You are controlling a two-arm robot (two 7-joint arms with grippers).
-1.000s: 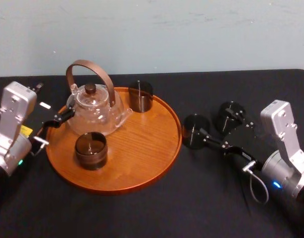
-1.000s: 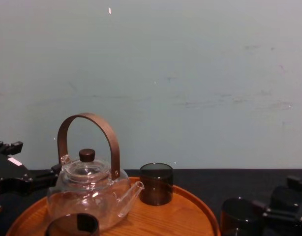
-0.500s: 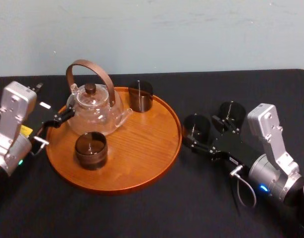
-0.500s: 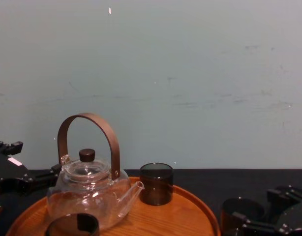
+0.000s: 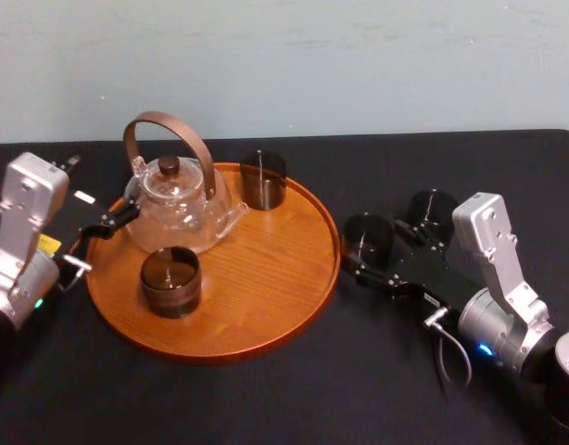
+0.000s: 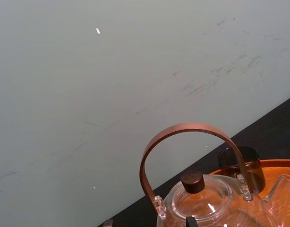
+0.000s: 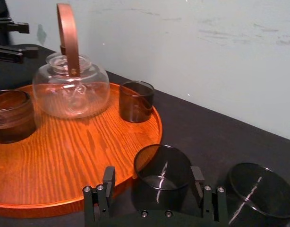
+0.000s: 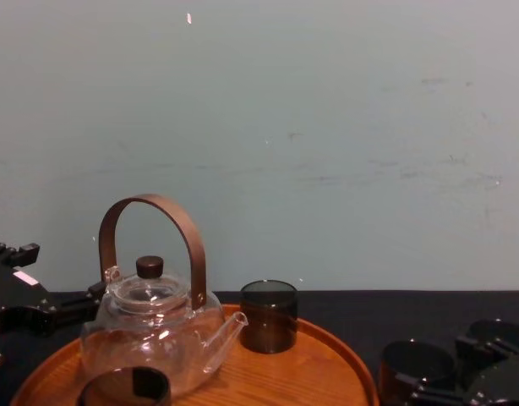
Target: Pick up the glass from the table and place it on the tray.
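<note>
Since a second ago the right gripper [image 7: 153, 173] has moved left and down; its fingers [image 7: 108, 178] now stand apart on either side of the glass [image 7: 162, 166], which sits on the table [image 5: 266, 399] just beside the tray [image 7: 79, 151]. Close squarely (another glass [image 7: 260, 189] stands near), then lift above the rim. The left gripper [image 5: 113, 221] idles by the teapot [image 5: 178, 199].

no legible text, no labels, no brands, no numbers

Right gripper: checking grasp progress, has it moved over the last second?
Yes. The right gripper slid left toward the tray and now straddles the nearer glass, open.
</note>
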